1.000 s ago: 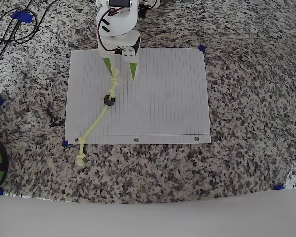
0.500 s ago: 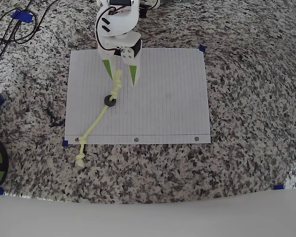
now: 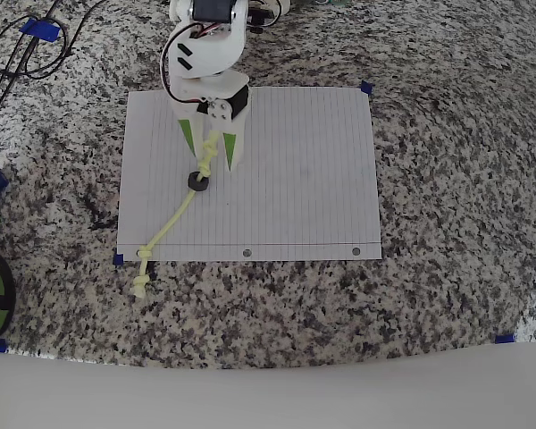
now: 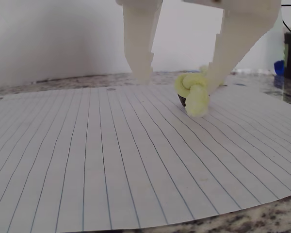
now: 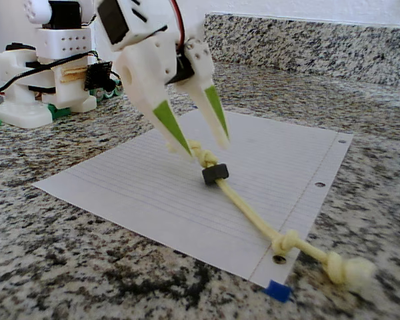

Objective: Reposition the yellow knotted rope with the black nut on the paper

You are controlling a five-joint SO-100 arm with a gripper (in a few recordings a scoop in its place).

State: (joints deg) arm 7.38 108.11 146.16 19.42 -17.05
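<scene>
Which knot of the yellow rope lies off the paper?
The end knot on the granite, beyond the paper's punched edge; the others lie on it.

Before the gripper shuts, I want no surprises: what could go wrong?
The gripper is open around the yellow knotted rope's top knot, which sits hard against one finger in the wrist view, so it might slip out. The black nut lies close by and may get nudged. The rope's far end hangs off the paper.
</scene>
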